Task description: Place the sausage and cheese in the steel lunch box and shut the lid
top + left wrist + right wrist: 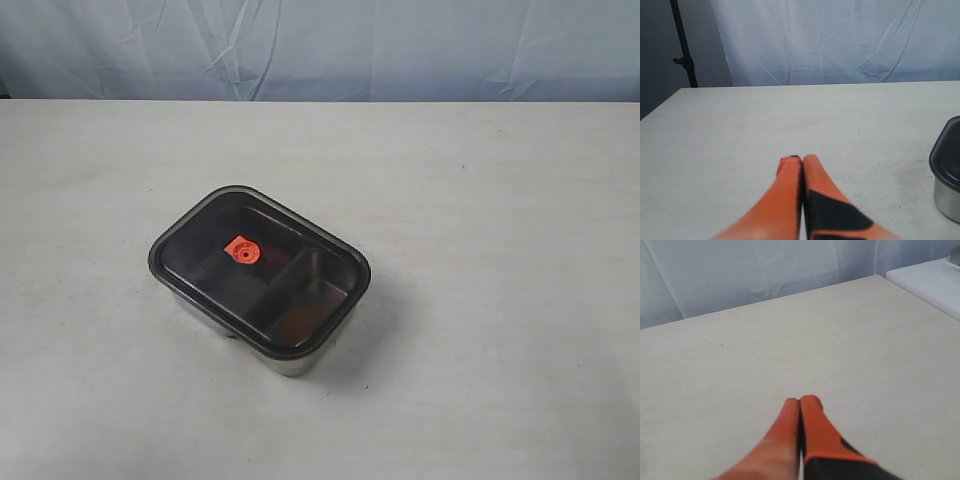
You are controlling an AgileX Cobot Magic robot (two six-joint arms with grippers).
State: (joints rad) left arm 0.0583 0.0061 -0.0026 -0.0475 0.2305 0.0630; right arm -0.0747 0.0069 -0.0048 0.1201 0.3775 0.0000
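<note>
The steel lunch box (pixel 292 362) stands near the middle of the table, and the dark smoky lid (pixel 275 285) with its orange valve (pixel 242 251) lies on top of it. Through the lid I make out the divider and a dim orange-brown patch in the nearer compartment. The sausage and the cheese are hidden; I cannot tell them apart under the lid. In the left wrist view the box (pixel 946 199) and lid (pixel 945 152) sit at the frame's edge, apart from my left gripper (pixel 802 159), which is shut and empty. My right gripper (pixel 801 400) is shut over bare table. Neither gripper appears in the exterior view.
The pale table (pixel 480 200) runs back to a wrinkled blue-white backdrop (pixel 320 45). A dark stand pole (pixel 682 42) rises beyond the table's far corner in the left wrist view. A white ledge (pixel 932 282) borders the table in the right wrist view.
</note>
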